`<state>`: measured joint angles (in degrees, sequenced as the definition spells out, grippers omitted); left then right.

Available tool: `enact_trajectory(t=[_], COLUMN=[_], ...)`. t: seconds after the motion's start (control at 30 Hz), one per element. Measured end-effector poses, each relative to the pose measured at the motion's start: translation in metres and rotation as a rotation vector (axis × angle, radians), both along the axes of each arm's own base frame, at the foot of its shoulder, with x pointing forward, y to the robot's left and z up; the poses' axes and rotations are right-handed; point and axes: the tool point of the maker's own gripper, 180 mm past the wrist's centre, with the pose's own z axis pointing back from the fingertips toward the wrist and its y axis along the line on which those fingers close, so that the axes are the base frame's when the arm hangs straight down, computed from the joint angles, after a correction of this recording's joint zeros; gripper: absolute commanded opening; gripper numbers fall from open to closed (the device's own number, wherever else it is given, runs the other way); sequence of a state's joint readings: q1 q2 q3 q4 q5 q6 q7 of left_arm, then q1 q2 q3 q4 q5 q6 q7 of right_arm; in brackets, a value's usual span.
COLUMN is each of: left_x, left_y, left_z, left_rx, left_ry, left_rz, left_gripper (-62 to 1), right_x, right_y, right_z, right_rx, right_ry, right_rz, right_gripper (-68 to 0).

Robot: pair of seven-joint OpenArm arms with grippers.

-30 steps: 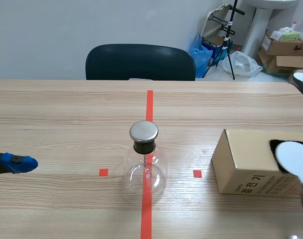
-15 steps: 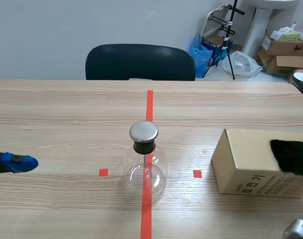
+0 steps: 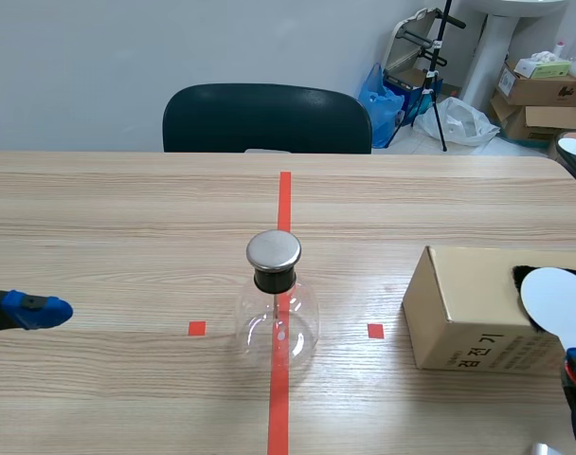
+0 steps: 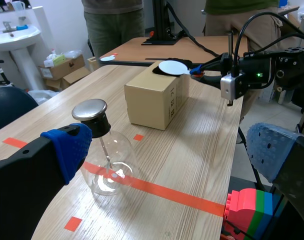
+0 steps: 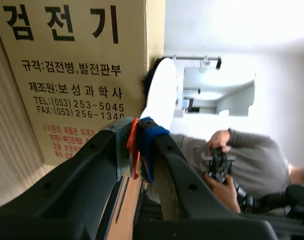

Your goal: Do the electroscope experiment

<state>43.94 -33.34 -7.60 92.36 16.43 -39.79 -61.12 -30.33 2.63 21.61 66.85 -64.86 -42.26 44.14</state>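
Two tools. Right tool [image 5: 138,150], 4 o'clock, clenched on white disc [image 3: 556,299], held at fur [image 3: 523,276] atop box [image 3: 463,308]. Left tool [image 4: 169,145], 9 o'clock, released. Flask [image 3: 277,318] at tabletop [image 3: 127,218] centre. Likely charging step; next, carry disc to flask's metal cap [image 3: 273,249] without knocking it.

light: bright, even, from above | shadows: soft, faint beside flask [image 3: 277,332] on desk [image 3: 117,237] | glare: sheen on its metal cap [image 3: 273,249]; right wrist background washed white
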Motion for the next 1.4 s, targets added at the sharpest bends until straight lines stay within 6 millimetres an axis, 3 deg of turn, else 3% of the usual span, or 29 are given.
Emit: enact_trajectory(t=[0.1,0.17,0.4,1.17,1.3,1.4], left_x=[0.0,0.0,0.0,0.0,0.0,0.0], left_y=[0.0,0.0,0.0,0.0,0.0,0.0], left_z=[0.0,0.0,0.0,0.0,0.0,0.0], left_rx=[0.0,0.0,0.0,0.0,0.0,0.0], left_ry=[0.0,0.0,0.0,0.0,0.0,0.0], left_rz=[0.0,0.0,0.0,0.0,0.0,0.0], left_gripper=[1.4,1.4,1.4,1.4,1.4,1.4], right_x=[0.001,0.0,0.0,0.001,0.011,0.021], right_y=[-0.03,-0.04,-0.005,-0.014,-0.021,-0.013], right_z=[0.001,0.002,0.001,0.0,0.013,0.027], right_rx=[-0.009,-0.015,-0.002,-0.028,-0.055,-0.058], right_ry=[-0.008,-0.01,-0.003,0.004,-0.029,-0.07], right_rz=[-0.179,-0.218,-0.024,-0.068,-0.122,-0.129], right_gripper=[-66.6,-66.7,-66.6,-66.5,-66.5,-66.5])
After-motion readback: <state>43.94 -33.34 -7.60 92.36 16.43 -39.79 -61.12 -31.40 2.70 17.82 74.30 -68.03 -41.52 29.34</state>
